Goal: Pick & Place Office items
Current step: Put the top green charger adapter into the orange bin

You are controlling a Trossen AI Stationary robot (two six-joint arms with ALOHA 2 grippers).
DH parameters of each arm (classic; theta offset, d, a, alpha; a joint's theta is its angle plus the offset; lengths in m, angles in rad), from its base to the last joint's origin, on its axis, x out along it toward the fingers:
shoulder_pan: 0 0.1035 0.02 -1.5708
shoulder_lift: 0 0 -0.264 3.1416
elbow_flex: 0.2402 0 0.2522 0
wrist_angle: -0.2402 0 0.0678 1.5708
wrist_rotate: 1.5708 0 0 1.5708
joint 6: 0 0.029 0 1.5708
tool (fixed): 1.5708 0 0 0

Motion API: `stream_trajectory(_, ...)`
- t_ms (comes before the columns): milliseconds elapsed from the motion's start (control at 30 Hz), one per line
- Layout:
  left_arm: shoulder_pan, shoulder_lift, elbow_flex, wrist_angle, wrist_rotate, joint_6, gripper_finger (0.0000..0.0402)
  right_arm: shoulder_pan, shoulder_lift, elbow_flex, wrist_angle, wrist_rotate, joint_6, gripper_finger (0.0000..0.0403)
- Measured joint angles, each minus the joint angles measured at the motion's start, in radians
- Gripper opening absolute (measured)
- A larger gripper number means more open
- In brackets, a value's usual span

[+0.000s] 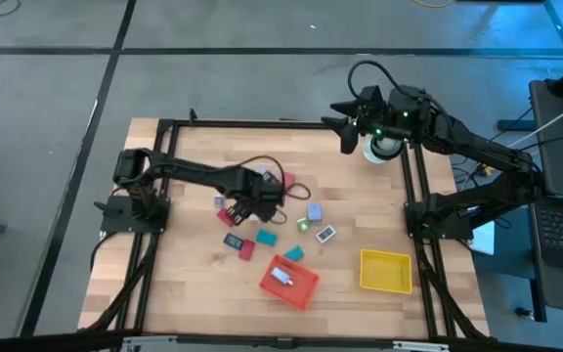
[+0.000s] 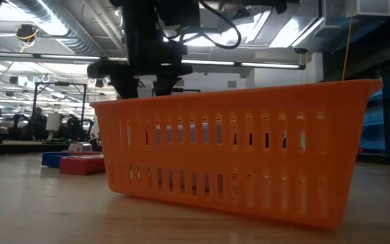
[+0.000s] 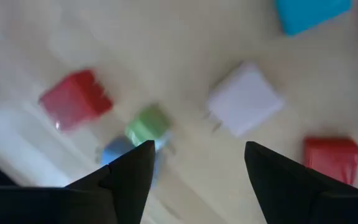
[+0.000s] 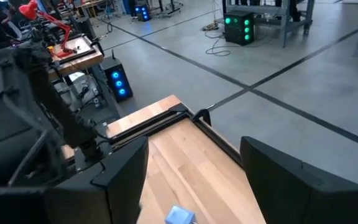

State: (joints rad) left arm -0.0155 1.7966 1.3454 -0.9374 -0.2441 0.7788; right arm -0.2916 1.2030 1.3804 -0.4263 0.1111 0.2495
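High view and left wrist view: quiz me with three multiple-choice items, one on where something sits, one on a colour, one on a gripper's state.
1. Where is the left gripper?
A. Over the scattered office items near the table's middle
B. Over the yellow tray
C. Off the table's edge

2. What colour is the tray that holds a small white piece?
A. Yellow
B. Orange-red
C. Blue

3. How do the left gripper's fingers stand?
A. Shut on a red piece
B. Shut on nothing
C. Open, with nothing between them

Answers:
1. A: in the high view the left gripper hangs over the office items, far from the yellow tray.
2. B: the white piece lies in the orange-red tray.
3. C: in the left wrist view the two fingers stand apart, with bare table between them.

The right gripper waits raised by the table's far right corner.
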Motion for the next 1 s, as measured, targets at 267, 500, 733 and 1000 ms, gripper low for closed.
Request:
stream_trajectory(267,-0.042,-0.001,-0.039,0.155,0.043,0.039,0.0241,-0.036,0.005,0.000,0.073,-0.082,-0.004,0.0261)
stream_trajectory(500,-0.020,0.009,-0.040,0.090,0.029,-0.062,0.0273,-0.042,0.005,0.000,0.098,-0.094,0.021,0.0261)
stream_trajectory(733,0.029,0.009,-0.069,0.054,-0.006,-0.052,0.0293,-0.034,0.005,0.000,0.098,-0.040,0.063,0.0261)
stream_trajectory(1000,0.212,0.009,-0.070,0.171,-0.082,-0.064,0.0295,-0.033,0.006,0.000,0.112,0.039,0.096,0.0261)
